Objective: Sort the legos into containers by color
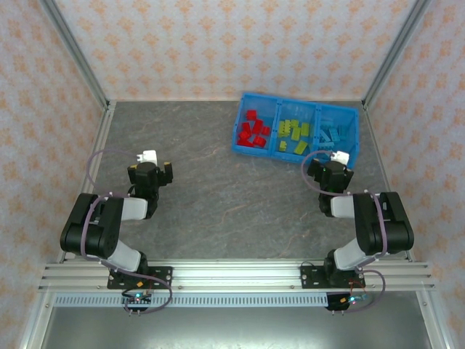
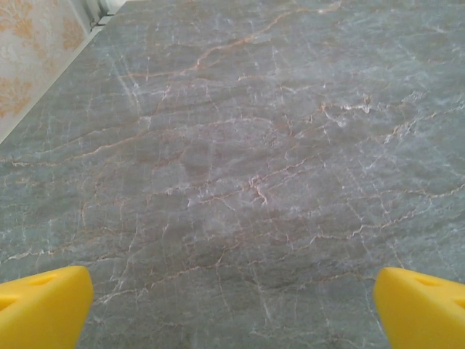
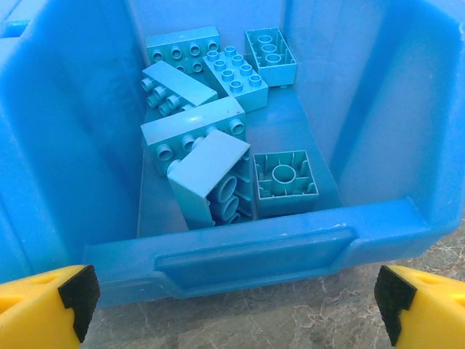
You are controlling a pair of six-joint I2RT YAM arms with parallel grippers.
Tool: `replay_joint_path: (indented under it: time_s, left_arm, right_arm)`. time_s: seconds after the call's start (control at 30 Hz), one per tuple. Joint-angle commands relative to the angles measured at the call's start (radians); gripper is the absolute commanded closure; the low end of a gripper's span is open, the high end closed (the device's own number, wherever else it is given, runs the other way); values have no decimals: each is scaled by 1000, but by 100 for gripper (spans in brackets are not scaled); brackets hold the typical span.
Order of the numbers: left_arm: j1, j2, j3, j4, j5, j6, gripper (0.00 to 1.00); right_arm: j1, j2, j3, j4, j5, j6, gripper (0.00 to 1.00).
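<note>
Where studded legos pile, glossy tray walls rise

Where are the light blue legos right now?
In the top view, the light blue legos lie in the right compartment of the blue tray, beside the green legos, just beyond the right hand.

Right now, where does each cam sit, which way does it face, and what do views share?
Top external: above and behind the bases, looking down on the table, blue tray and both arms, with left pincer and right pincer.
Left wrist: on the left arm, facing the tabletop ahead; yellow fingertips at bottom corners, wide apart.
Right wrist: at the tray's near wall, looking into the light blue legos compartment; fingertips apart.
Shared: top and right wrist both show that compartment.
</note>
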Motion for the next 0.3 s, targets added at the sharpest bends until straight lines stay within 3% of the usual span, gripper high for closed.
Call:
replay_joint_path:
  time_s: [0.0, 0.27]
  left_arm:
    - [7, -18, 28, 15, 27, -13, 0]
    - [7, -17, 28, 18, 29, -11, 0]
  right_arm:
    - [5, -6, 20, 26, -14, -16, 1]
    - [4, -11, 15, 31, -9, -12, 1]
